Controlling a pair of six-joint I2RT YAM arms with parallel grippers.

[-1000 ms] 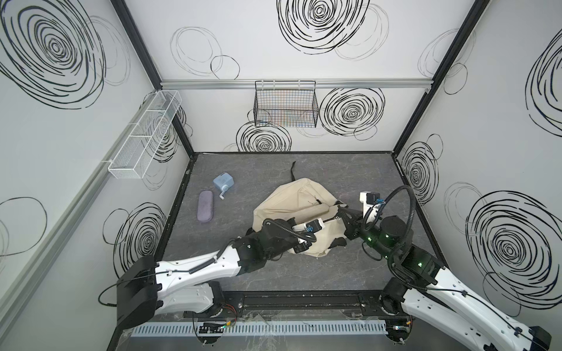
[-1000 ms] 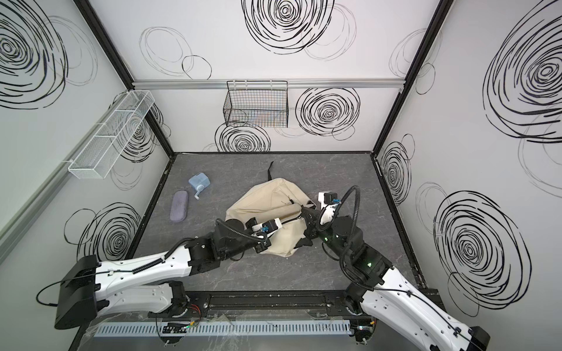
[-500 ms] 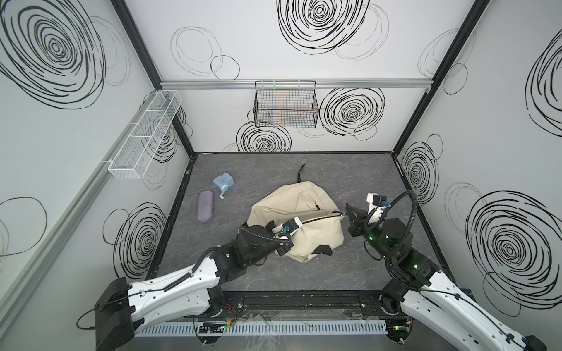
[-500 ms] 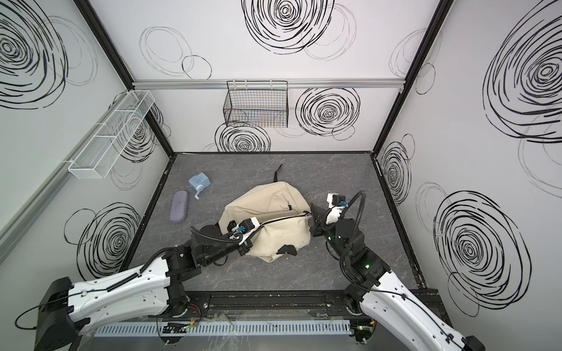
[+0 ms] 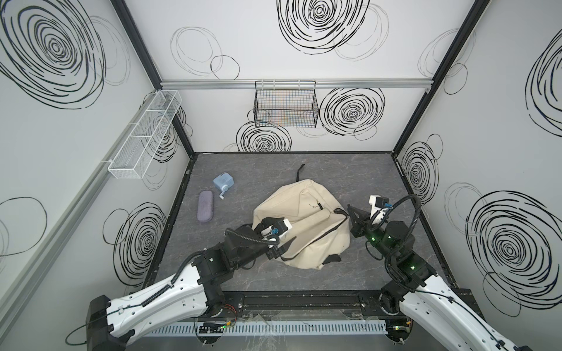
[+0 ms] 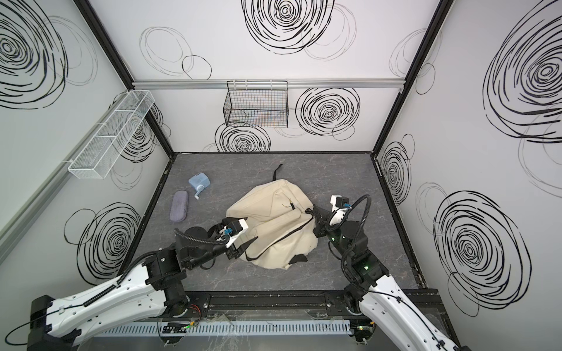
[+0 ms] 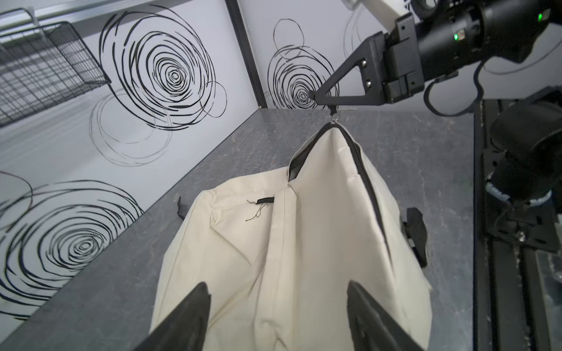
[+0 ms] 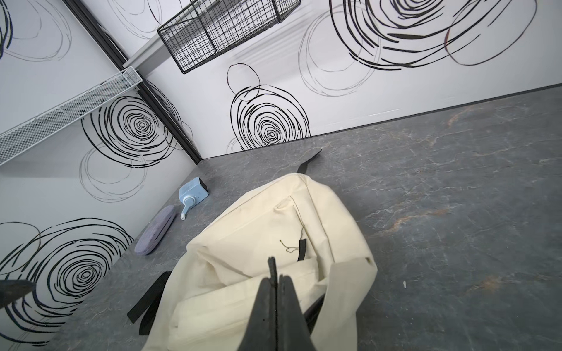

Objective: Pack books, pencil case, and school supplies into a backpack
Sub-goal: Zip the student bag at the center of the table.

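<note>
Backpack (image 5: 304,225): cream, floppy, slumped mid-table, zip pull (image 7: 334,117) corner raised. Pencil case (image 5: 205,206): greyish purple, flat near the table's left edge. Pencil sharpener (image 5: 223,183): light blue, just behind it, crank pointing toward the front.

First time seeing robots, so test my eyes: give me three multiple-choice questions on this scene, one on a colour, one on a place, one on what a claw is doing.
1. What colour is the backpack? A. Red. B. Green. C. Cream.
2. Where is the purple pencil case? A. Inside the backpack. B. On the table beside the blue sharpener. C. Under the backpack.
3. What is the right gripper doing? A. Gaping open. B. Pinching the backpack's zip pull. C. Holding the pencil case.
Answers: 1 C, its fabric is cream; 2 B, it lies on the table next to the sharpener; 3 B, its jaws are shut on the zip pull.
</note>
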